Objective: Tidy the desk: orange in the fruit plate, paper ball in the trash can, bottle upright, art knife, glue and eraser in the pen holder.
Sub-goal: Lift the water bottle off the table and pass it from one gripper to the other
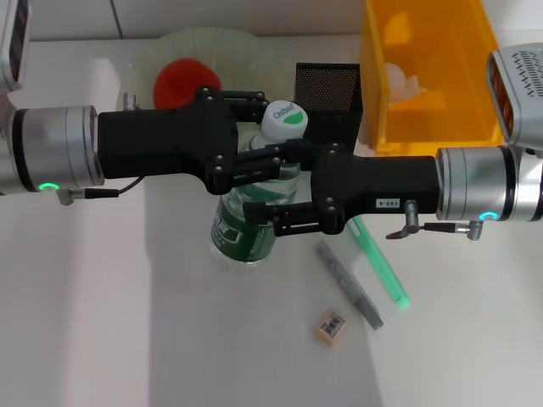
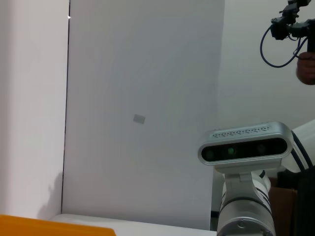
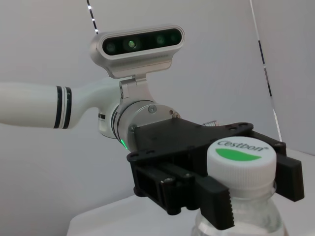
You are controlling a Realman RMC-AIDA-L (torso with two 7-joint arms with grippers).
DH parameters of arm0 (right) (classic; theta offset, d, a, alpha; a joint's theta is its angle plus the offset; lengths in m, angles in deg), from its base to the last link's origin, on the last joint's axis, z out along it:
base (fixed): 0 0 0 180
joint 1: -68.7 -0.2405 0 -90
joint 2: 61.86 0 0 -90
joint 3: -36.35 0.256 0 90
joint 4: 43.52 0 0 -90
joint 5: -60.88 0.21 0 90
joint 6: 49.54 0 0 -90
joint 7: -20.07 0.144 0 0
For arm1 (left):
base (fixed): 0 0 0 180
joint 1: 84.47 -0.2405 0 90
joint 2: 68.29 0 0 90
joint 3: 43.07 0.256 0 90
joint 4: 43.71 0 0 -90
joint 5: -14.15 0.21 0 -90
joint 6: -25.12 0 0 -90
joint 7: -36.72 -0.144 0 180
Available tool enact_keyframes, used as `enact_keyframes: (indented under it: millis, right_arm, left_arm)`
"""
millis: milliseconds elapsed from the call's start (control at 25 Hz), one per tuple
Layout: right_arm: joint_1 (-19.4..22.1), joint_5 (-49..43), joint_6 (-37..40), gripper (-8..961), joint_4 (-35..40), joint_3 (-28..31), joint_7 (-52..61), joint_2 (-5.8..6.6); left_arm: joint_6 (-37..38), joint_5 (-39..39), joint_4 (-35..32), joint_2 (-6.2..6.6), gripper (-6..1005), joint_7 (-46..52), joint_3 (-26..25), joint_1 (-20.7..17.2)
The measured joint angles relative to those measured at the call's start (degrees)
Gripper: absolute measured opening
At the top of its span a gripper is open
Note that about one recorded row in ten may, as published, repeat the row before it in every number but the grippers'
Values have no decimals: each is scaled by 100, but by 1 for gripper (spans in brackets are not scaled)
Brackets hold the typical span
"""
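Note:
The bottle [image 1: 246, 233] stands upright mid-desk, white cap [image 3: 241, 160] up. My left gripper [image 1: 273, 131] comes in from the left and is shut on its neck just under the cap. My right gripper [image 1: 267, 185] comes from the right and is shut on the green-labelled body. The orange [image 1: 185, 82] lies in the fruit plate [image 1: 229, 47]. The paper ball [image 1: 405, 83] sits inside the trash can [image 1: 458, 127]. The pen holder [image 1: 327, 87] stands behind the bottle. The eraser [image 1: 331, 326], a grey slim tool [image 1: 349, 287] and a green stick [image 1: 382, 270] lie on the desk; which is art knife or glue I cannot tell.
The plate, pen holder and trash can line the desk's back edge. Both forearms cross the middle of the head view at bottle height. Bare white desk [image 1: 127, 322] lies at the front left.

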Motion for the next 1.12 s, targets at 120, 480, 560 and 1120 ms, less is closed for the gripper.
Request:
enact_keyframes:
  millis: [120,480,560,1120]
  right_arm:
    - [19,81,12,796,-3,-19,-81,0]
    - [7,347,26,795,-183,-40,-218,-6]
    - [-5,352,9,794,-184,-67,-216,-6]
    - [-57,376,-174,810,-231,-176,-23,0]
  left_arm:
    - [3,-9,4,0,436,-7,-1,-2]
    - [5,3,4,10,437,-19,-7,-2]
    - [5,11,5,10,437,-19,-23,-2]
    - [4,-3,2,9,438,-14,-53,-1]
